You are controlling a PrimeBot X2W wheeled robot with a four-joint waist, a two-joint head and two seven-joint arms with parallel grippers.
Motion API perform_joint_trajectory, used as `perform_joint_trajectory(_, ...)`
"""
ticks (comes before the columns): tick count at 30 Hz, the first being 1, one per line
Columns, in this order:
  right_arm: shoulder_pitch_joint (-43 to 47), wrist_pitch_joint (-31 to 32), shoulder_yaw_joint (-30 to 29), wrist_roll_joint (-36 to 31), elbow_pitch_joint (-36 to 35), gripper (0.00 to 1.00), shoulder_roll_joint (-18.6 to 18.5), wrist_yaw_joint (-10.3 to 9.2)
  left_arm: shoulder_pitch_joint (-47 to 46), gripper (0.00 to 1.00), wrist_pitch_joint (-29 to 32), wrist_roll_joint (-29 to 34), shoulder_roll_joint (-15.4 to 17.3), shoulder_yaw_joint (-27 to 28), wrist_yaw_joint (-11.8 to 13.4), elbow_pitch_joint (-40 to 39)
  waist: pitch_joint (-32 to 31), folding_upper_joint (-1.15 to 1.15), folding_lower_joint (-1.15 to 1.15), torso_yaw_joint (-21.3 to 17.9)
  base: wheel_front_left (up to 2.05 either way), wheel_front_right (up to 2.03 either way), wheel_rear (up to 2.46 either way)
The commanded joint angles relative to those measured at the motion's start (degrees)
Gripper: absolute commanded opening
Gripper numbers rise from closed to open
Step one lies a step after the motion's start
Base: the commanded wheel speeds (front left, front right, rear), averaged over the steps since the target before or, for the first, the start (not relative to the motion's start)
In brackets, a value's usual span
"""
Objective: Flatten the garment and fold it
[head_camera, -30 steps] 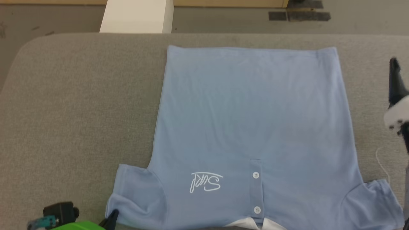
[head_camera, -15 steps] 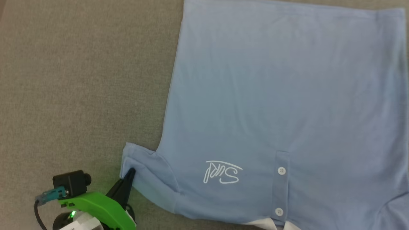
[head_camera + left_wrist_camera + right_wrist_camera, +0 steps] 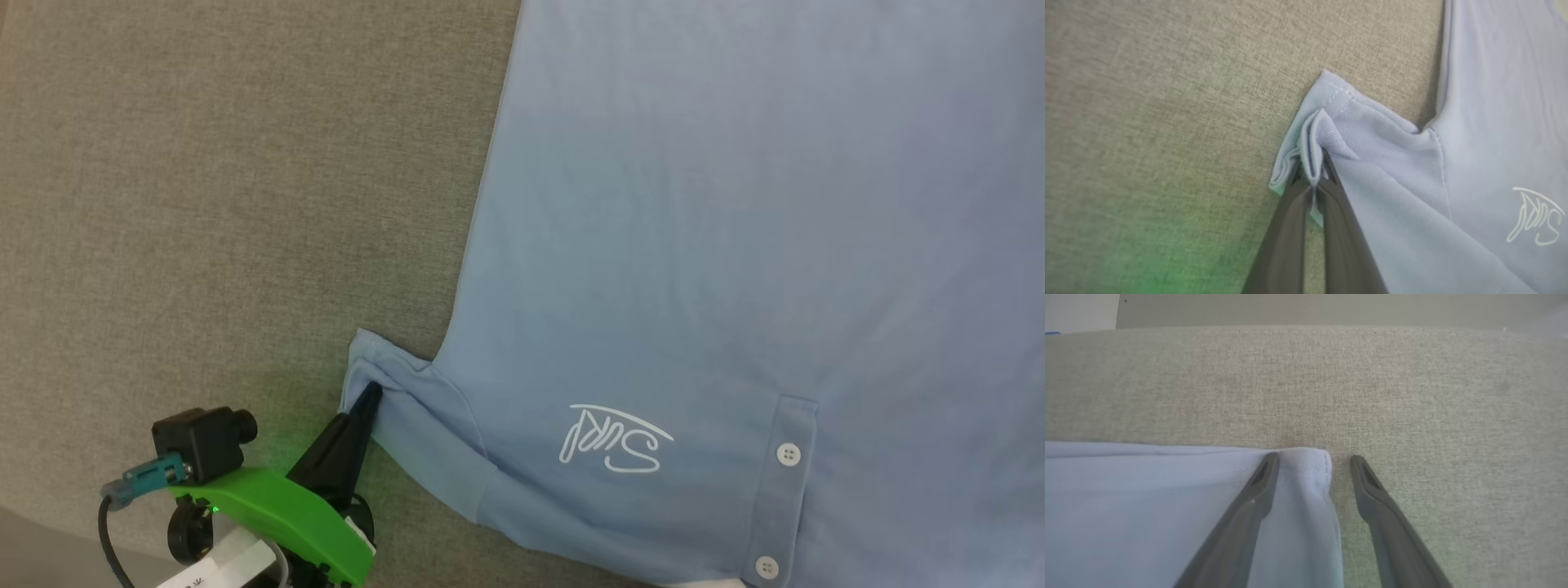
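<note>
Light blue polo shirt (image 3: pixel 718 245) lies flat on a grey fabric surface (image 3: pixel 204 204), its sleeve cuff (image 3: pixel 1310 134) near the surface's front edge clamped in the left gripper (image 3: pixel 1314 177), the right gripper (image 3: pixel 1314 457) spread apart astride a shirt corner.

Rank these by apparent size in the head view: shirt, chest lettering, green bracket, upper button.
1. Shirt, by far the largest.
2. Green bracket. It sits nearer the camera, so its lead over the lettering is clear.
3. Lettering.
4. Upper button, the smallest.
</note>
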Motion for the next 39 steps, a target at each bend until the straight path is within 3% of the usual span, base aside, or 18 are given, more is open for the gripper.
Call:
perform_joint_trajectory(1, 2.57, 1.46, 0.75, -0.36, 0.93, 0.00, 1.14, -0.08, -0.29, 0.00, 1.20, 0.22, 0.41, 0.73, 1.88, 4.67, 0.08, 0.00, 0.00, 0.37, 0.00, 0.00, 0.00)
perform_joint_trajectory(5, 6.57, -4.07, 3.69, 2.03, -3.78, 0.00, -0.23, -0.08, -0.19, 0.00, 1.03, 0.45, 0.42, 0.51, 2.04, 5.21, -1.79, 0.00, 0.00, 0.19, 0.00, 0.00, 0.00)
perform_joint_trajectory(11, 16.95, -25.68, 7.53, 5.81, -9.58, 0.00, -2.84, -0.08, 1.60, 0.00, 1.23, 0.63, 1.16, 0.70, 2.42, 6.29, -7.89, 0.00, 0.00, -1.84, 0.00, 0.00, 0.00)
perform_joint_trajectory(14, 23.54, -33.74, 6.35, 6.89, -11.27, 0.00, -1.98, -0.08, 2.80, 0.00, 1.43, 0.48, 1.52, 1.04, 2.76, 6.19, -11.92, 0.00, 0.00, -3.30, 0.00, 0.00, 0.00)
perform_joint_trajectory(18, 32.83, -38.09, 3.21, 7.48, -14.54, 0.00, 0.64, -0.08, 5.13, 0.00, 2.08, 0.27, 2.07, 1.70, 3.72, 5.48, -16.95, 0.00, 0.00, -5.89, 0.00, 0.00, 0.00)
perform_joint_trajectory(25, 49.21, -32.89, -3.72, 7.64, -22.38, 0.00, 6.97, -0.08, 8.86, 0.00, 3.59, -0.12, 3.23, 2.50, 4.87, 3.57, -22.49, 0.00, 0.00, -10.08, 0.00, 0.00, 0.00)
perform_joint_trajectory(30, 57.88, -24.81, -8.49, 7.93, -26.59, 0.00, 12.24, -0.08, 10.68, 0.00, 4.28, -0.28, 3.83, 2.98, 5.58, 2.11, -24.28, 0.00, 0.00, -12.69, 0.00, 0.00, 0.00)
perform_joint_trajectory(39, 64.52, -14.17, -9.96, 11.92, -24.99, 0.00, 15.37, -0.08, 11.04, 0.00, 5.24, -0.19, 4.29, 2.52, 6.02, 0.83, -24.83, 0.00, 0.00, -14.02, 0.00, 0.00, 0.00)
